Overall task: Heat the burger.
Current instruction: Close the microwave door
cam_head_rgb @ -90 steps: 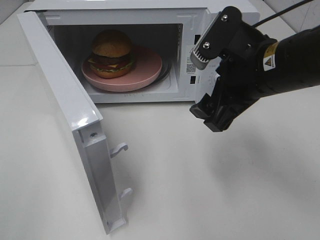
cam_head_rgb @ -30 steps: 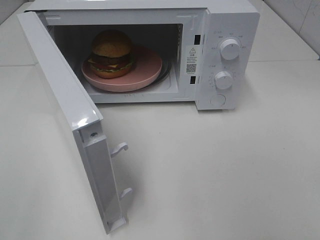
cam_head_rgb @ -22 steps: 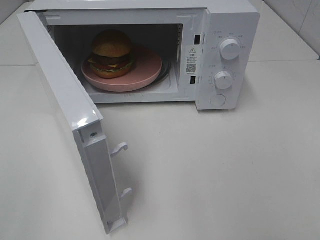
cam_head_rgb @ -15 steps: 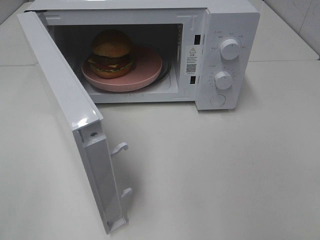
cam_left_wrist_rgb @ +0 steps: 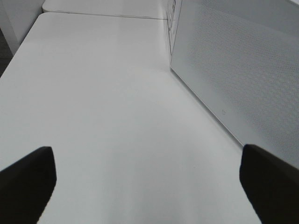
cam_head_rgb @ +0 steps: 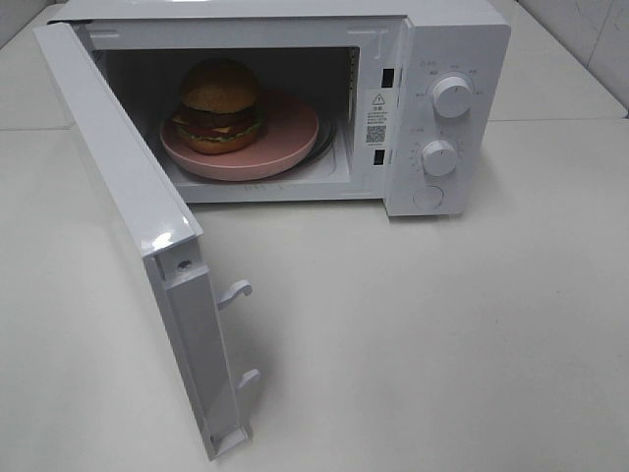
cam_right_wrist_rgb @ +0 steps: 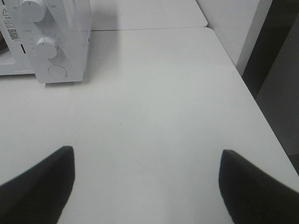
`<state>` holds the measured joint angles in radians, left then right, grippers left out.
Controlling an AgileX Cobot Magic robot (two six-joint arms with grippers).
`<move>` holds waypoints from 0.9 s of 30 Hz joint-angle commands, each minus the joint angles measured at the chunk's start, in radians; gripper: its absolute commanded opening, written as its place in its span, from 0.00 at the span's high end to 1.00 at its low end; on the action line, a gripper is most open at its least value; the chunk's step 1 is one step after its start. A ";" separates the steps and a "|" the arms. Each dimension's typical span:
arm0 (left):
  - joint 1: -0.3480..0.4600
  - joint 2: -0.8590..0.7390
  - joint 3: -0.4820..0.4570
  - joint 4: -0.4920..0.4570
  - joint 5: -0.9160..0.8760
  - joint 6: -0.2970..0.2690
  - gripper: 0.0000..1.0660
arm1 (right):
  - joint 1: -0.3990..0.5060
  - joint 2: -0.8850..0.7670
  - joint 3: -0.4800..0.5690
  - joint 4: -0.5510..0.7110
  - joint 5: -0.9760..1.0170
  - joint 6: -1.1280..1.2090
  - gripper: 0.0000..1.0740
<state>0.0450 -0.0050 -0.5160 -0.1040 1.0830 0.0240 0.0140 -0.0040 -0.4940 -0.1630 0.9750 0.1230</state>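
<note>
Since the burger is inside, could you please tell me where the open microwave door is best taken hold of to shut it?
Probably the door's free edge by the latch hooks, approached from its outer face on the left; it hinges at the far corner, so that edge gives most leverage.

Counter [cam_head_rgb: 442, 324]: white, smooth and matte, built of abutting sections with a seam line running across its far part. Standing directly on it: one white microwave [cam_head_rgb: 460, 34] at the far side, its door [cam_head_rgb: 108, 167] swung open over the left part.
</note>
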 commanded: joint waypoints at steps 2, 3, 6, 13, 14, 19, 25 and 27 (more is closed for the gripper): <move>-0.007 -0.012 0.002 0.002 -0.016 0.000 0.06 | -0.005 -0.035 0.002 0.002 -0.011 -0.014 0.29; -0.007 -0.012 0.002 0.002 -0.016 0.000 0.06 | -0.005 -0.035 0.002 0.002 -0.011 -0.014 0.29; -0.007 -0.012 0.002 0.002 -0.016 0.000 0.06 | -0.005 -0.035 0.002 0.002 -0.011 -0.014 0.29; -0.007 -0.012 0.002 0.002 -0.016 0.000 0.06 | -0.005 -0.035 0.002 0.002 -0.011 -0.014 0.29; -0.007 -0.012 0.002 0.002 -0.016 0.000 0.06 | -0.005 -0.035 0.002 0.002 -0.011 -0.014 0.29; -0.007 -0.012 0.002 0.002 -0.016 0.000 0.06 | -0.005 -0.035 0.002 0.002 -0.011 -0.014 0.29; -0.007 -0.012 0.002 0.002 -0.016 0.000 0.06 | -0.005 -0.035 0.002 0.002 -0.011 -0.014 0.29; -0.007 -0.012 0.002 0.002 -0.016 0.000 0.06 | -0.005 -0.035 0.002 0.002 -0.011 -0.014 0.29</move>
<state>0.0450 -0.0050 -0.5160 -0.1040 1.0830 0.0240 0.0140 -0.0040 -0.4940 -0.1630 0.9750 0.1230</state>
